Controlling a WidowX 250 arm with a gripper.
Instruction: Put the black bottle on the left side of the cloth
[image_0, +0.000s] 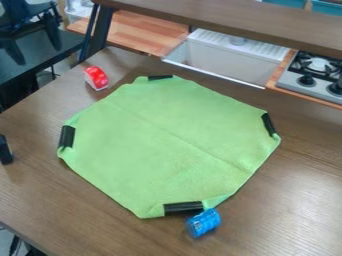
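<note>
The black gripper (35, 52) hangs at the upper left, beyond the table's back-left edge. Its two fingers stand apart, with nothing visible between them. A light-green cloth (163, 142) lies across the middle of the table, with a black strip at several of its corners. At the left edge of the view, a small dark object (5, 150) is partly cut off; it may be the black bottle. It sits on the wood to the left of the cloth, apart from it and far in front of the gripper.
A blue can (203, 223) lies by the cloth's front corner. A red and white object (96, 78) sits near the back left. Behind the brown tabletop (294, 200) are a white sink (224, 60) and a stove (314, 80), with a raised wooden shelf (234, 17) above.
</note>
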